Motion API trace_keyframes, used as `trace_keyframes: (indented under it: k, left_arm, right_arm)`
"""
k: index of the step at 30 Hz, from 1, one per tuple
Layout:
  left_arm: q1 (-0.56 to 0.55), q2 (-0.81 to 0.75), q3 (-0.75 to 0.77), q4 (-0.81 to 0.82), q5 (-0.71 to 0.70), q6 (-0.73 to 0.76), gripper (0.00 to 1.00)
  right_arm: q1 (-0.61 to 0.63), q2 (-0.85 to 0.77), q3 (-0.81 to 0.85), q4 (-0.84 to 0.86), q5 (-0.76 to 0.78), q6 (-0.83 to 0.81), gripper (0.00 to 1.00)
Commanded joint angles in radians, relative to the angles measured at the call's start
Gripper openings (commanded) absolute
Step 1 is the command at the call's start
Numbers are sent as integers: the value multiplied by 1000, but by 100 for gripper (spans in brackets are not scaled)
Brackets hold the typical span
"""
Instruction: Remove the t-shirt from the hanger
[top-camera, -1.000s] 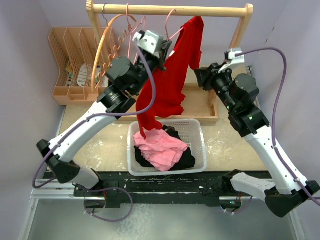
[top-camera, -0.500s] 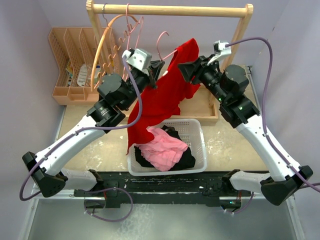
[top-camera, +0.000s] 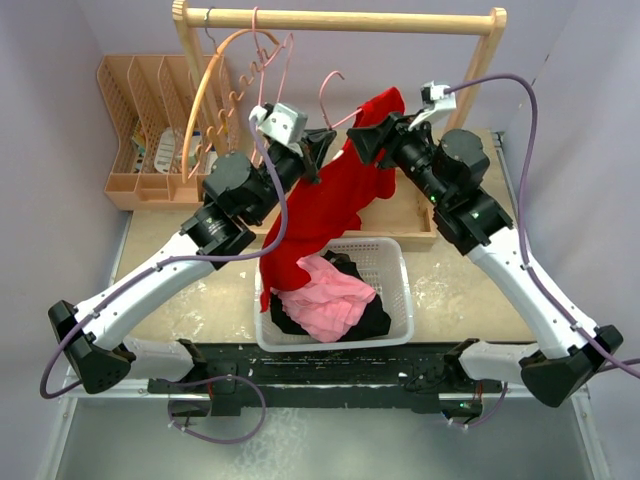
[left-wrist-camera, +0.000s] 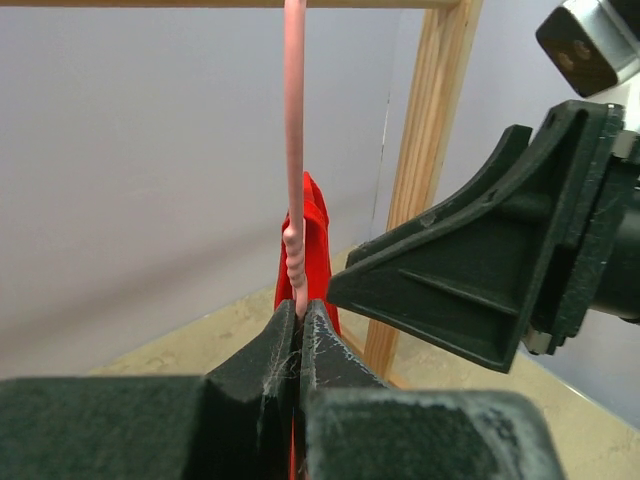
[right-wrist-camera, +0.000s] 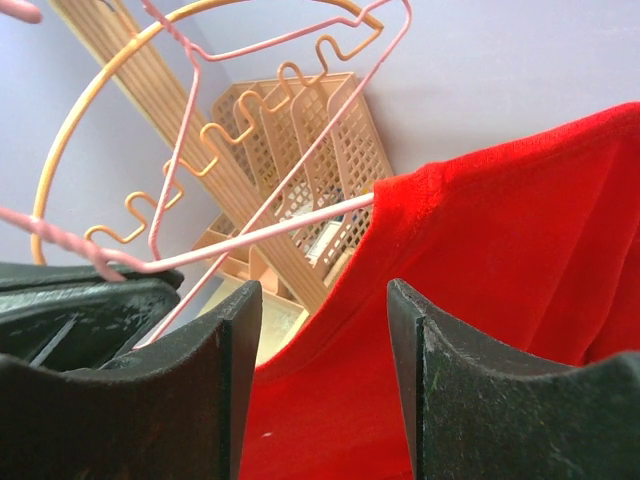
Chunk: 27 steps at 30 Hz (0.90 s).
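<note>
The left arm (top-camera: 160, 275) rises from the near left corner of the desk (top-camera: 175, 300) and bends toward the middle. Its left fingers (left-wrist-camera: 298, 322) are pressed together on the thin wire of the pink hanger (left-wrist-camera: 294, 150), just below the twisted part of the neck. The hook of the hanger points up in the air, below the wooden rail (top-camera: 350, 20) and apart from it. The right arm (top-camera: 520, 280) rises from the near right corner and reaches up and to the left. The right fingers (right-wrist-camera: 322, 300) stand apart, with the edge of the red t-shirt (top-camera: 330, 205) showing in the gap; whether they touch the cloth I cannot tell. The two pairs of fingers face each other and are very near. The t-shirt hangs on one side of the hanger. Its long axis runs slanted, from the high end beside the right fingers down and to the left. Its low end hangs over the left rim of the white basket (top-camera: 403, 275), which holds a pink cloth (top-camera: 325, 295) and a black cloth (top-camera: 372, 320).
</note>
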Motion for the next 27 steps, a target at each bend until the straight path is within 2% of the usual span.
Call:
trace_keyframes:
  k: [1, 8, 10, 13, 14, 20, 27]
  left_arm:
    - [-13, -28, -2, 96, 3, -28, 0]
    - [-25, -41, -18, 92, 6, -38, 0]
    - [-26, -48, -26, 91, 1, -37, 0]
    - [-27, -60, -36, 84, -7, -31, 0]
    - [-27, -61, -38, 79, -7, -31, 0]
    - [-27, -74, -68, 45, -26, -19, 0]
    - [-27, -92, -104, -37, -13, -18, 0]
  right_arm:
    - [5, 18, 39, 26, 49, 4, 56]
    - [4, 67, 74, -6, 108, -8, 53]
    - [4, 73, 66, -12, 133, -8, 50]
    - [4, 69, 47, -13, 179, -8, 34]
    - [5, 68, 44, -16, 205, -8, 26]
    - [5, 32, 42, -42, 280, -19, 1]
    - [1, 7, 87, -93, 451, -91, 0]
